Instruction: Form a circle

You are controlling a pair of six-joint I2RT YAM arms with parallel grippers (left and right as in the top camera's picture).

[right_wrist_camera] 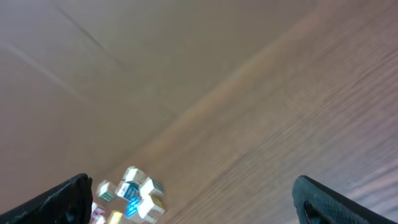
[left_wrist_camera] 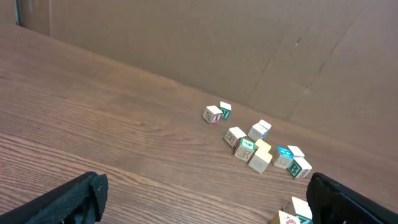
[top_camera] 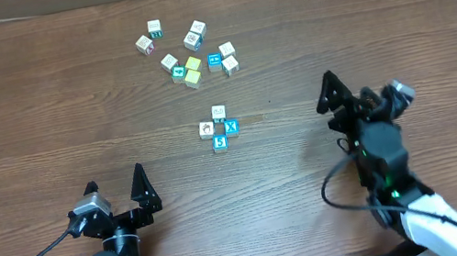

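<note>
One blue cube (top_camera: pixel 230 127) in the circle (top_camera: pixel 219 128) reads X.

The overhead camera looked straight down from high above the counter (top_camera: pixel 38 104), with both arms at its near edge. The left wrist camera sat low and close to the counter. It faced far and rightward between the tips of the left tool (left_wrist_camera: pixel 204 186), toward the scattered cubes (left_wrist_camera: pixel 255 143) and cardboard wall (left_wrist_camera: pixel 186 43). Overhead shared those cubes. The right wrist camera, tilted and blurred, faced far-left past the right tool (right_wrist_camera: pixel 191 186), catching blurred blocks (right_wrist_camera: pixel 134 193) at its lower left.
</note>
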